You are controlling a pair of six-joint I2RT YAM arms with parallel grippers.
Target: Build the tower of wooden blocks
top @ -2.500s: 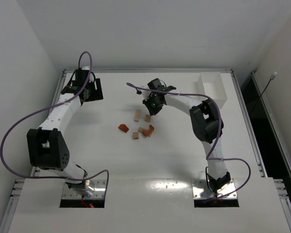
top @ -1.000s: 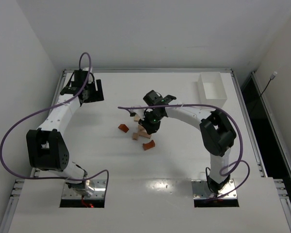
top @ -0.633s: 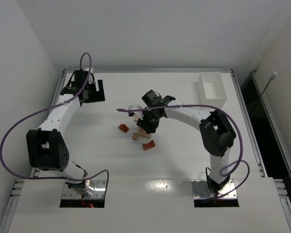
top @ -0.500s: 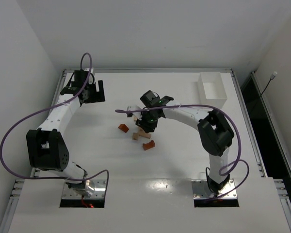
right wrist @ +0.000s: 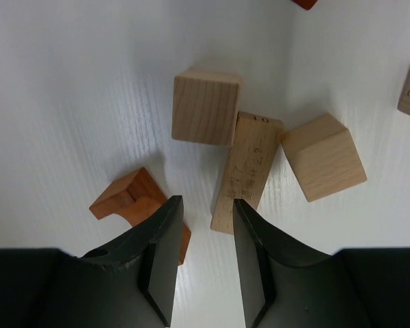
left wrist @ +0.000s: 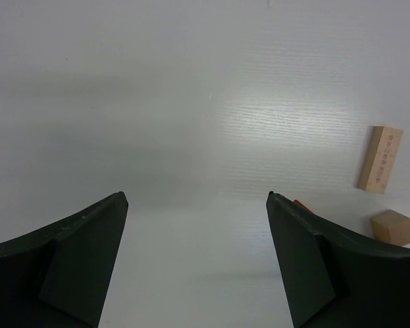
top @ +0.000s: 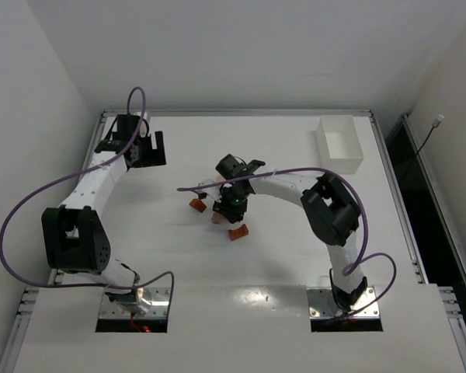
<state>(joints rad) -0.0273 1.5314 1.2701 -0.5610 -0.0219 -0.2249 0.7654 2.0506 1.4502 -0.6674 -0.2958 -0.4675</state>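
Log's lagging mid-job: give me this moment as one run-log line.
left end effector: open | right end effector: open above tan bar | wood blocks: loose, unstacked

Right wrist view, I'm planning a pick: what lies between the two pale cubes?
A pale bar lies between the left cube and the right cube, against both; the right wrist view shows it.

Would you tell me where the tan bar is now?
Right wrist view: the tan bar lies between the left cube and right cube, just ahead of the right tool.

White arm links [top: 101, 175], black joint housings [top: 78, 241], looping purple cables [top: 137, 88], matte black wedge-shaped claw fingers [left wrist: 75, 260], silver base plates [top: 159, 297]
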